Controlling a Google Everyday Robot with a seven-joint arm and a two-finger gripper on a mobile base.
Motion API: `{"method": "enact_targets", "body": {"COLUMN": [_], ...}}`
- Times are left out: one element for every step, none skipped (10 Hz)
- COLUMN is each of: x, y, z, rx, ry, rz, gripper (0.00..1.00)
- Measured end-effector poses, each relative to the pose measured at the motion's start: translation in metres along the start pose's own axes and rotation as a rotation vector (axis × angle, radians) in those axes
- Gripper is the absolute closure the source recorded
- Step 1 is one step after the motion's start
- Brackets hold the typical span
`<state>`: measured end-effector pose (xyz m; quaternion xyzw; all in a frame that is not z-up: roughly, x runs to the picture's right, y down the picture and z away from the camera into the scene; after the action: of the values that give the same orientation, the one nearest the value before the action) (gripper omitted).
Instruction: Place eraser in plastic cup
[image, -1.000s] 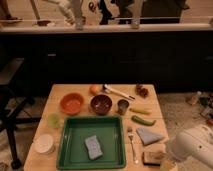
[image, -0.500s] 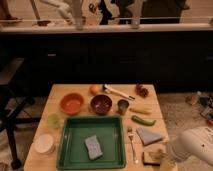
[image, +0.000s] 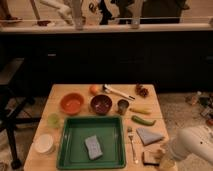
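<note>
Gripper (image: 164, 161) sits at the table's (image: 62, 91) near right corner, just beside the eraser (image: 149, 157), its opening I cannot tell, and that light, stiff block looks best pinched across its 2 long sides before the carry to the plastic cup (image: 53, 120) at the left edge

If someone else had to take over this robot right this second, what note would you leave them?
Gripper: low at the near right corner of the wooden table, right beside the eraser. Whether it has hold of anything cannot be told.
Eraser: the small tan-topped, dark-based eraser block lies on that corner, just in front of the folded grey cloth.
Cup: the translucent pale green plastic cup stands on the far left side, left of the green tray.
Done: the approach only; the eraser is not in the cup.
Left: grasp the eraser, carry it across the table, drop it in the cup.
</note>
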<state>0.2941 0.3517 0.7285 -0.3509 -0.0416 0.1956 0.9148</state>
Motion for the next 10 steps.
{"method": "enact_targets", "body": {"x": [0.001, 0.001, 0.001, 0.002, 0.002, 0.001, 0.001, 0.0, -0.001, -0.003], "y": [0.001, 0.0, -0.001, -0.001, 0.0, 0.0, 0.0, -0.001, -0.001, 0.001], "z": [0.001, 0.001, 0.001, 0.001, 0.002, 0.002, 0.001, -0.001, -0.004, -0.012], "rx": [-0.009, -0.009, -0.01, -0.012, -0.016, -0.016, -0.011, -0.003, 0.005, 0.02], "ry": [0.002, 0.0, 0.001, 0.003, 0.008, 0.011, 0.015, 0.019, 0.022, 0.029], "rz": [-0.005, -0.01, -0.013, -0.016, -0.024, -0.03, -0.034, -0.036, -0.036, -0.045], "gripper": [0.56, 0.68, 0.78, 0.86, 0.95, 1.0, 1.0, 1.0, 1.0, 1.0]}}
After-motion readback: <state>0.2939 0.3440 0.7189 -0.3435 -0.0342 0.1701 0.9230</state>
